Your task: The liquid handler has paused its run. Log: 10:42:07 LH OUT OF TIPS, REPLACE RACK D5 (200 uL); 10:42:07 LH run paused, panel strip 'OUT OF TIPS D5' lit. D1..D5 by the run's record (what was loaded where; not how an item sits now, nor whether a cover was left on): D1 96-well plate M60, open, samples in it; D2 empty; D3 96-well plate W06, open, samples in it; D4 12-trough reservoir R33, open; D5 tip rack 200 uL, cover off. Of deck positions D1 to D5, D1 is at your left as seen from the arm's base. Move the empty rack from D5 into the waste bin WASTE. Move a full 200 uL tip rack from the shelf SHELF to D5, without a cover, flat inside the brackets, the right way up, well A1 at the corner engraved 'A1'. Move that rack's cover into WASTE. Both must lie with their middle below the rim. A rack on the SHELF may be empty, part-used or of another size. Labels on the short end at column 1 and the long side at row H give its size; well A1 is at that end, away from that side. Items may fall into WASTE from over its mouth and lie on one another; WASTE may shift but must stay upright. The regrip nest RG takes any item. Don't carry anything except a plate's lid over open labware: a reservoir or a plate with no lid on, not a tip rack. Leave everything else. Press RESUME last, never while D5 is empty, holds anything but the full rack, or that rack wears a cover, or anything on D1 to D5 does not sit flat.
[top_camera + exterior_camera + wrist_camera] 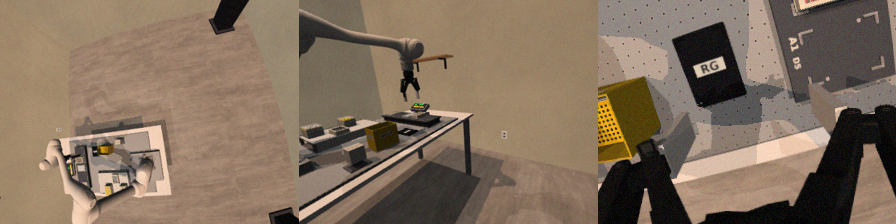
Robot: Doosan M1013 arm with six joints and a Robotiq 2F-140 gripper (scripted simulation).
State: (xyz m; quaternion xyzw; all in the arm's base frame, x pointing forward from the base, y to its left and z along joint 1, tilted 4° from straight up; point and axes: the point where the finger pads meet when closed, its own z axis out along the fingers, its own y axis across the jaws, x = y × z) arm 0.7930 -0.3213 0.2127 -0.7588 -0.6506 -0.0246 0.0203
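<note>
Gripper [410, 92] wide, holds nothing, hangs high above deck's near end, fingers down, forearm stretched level from upper left.

D5 slot [838, 40] below in wrist view looks bare, brackets showing; yellow WASTE bin [382, 135] and RG nest [709, 64] beside.

Risks: pressing RESUME with D5 empty; picking wrong rack from SHELF [320, 138]; carrying it over open plates.

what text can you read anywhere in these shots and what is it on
"RG": white label on the black regrip nest.
"A1" and "D5": engraved on the dark deck plate, by an empty bracketed position.
Yellow bin's side label: too blurred to read.
Lit panel: unreadable.
</note>
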